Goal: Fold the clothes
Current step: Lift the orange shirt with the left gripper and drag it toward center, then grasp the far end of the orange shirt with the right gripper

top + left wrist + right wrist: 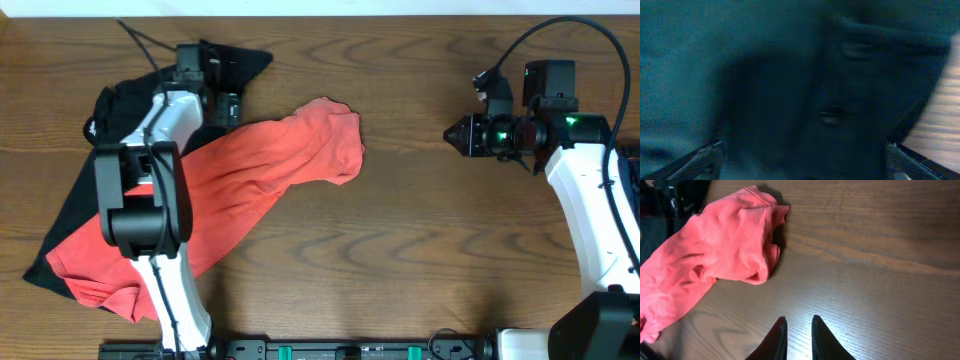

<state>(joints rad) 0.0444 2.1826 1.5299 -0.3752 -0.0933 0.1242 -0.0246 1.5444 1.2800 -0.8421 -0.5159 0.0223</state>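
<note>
Coral-red T-shirt (250, 170), one, lies across one black shirt (70, 215) on table (450, 250)

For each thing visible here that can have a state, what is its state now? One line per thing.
coral-red T-shirt: unfolded, stretched in a crumpled band across the table, lying partly over the black garment.
black garment: unfolded, spread under the T-shirt, bunched near the left hand.
left hand: open wide, down at the dark cloth, nothing visibly gripped.
right hand: nearly shut, empty, above bare table, apart from the clothes.
</note>
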